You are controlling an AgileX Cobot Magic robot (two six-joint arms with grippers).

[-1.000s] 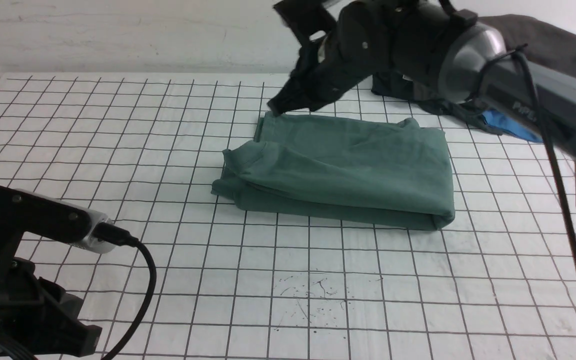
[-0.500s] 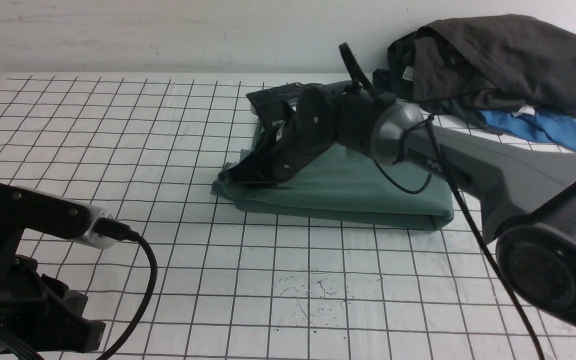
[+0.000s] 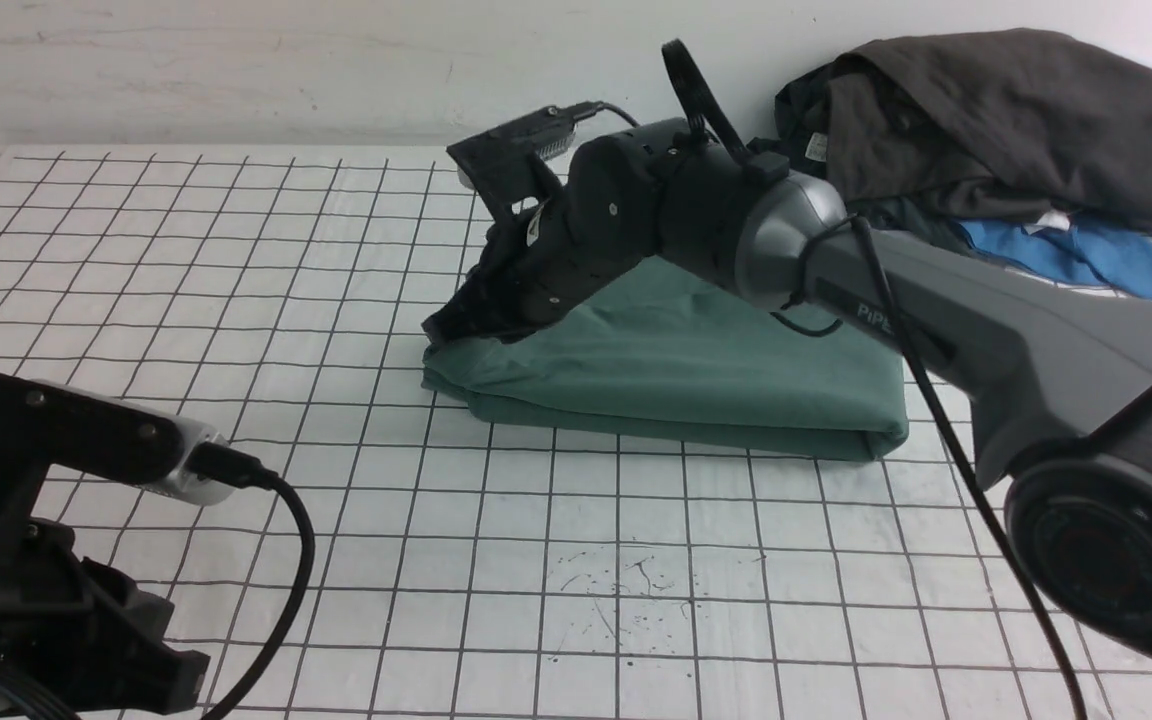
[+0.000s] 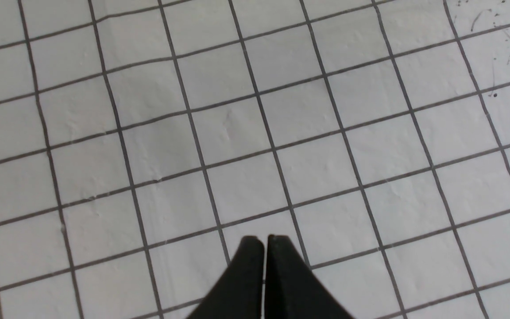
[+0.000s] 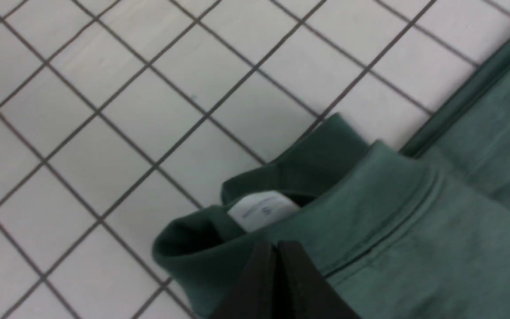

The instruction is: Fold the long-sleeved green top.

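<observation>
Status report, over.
Both tools shut: left tool over bare grid, right tool at collar of folded green top. Dark clothes pile behind, clear.

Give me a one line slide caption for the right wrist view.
Right gripper, jaws shut, hovering over the folded green long-sleeved top near its white neck label.

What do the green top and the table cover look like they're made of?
Green top: soft matte knit, probably cotton jersey; it drapes in rounded folds, with a stitched collar band and white label. Table cover: thin white sheet with a printed grid, perhaps paper or plastic; slightly wrinkled.
</observation>
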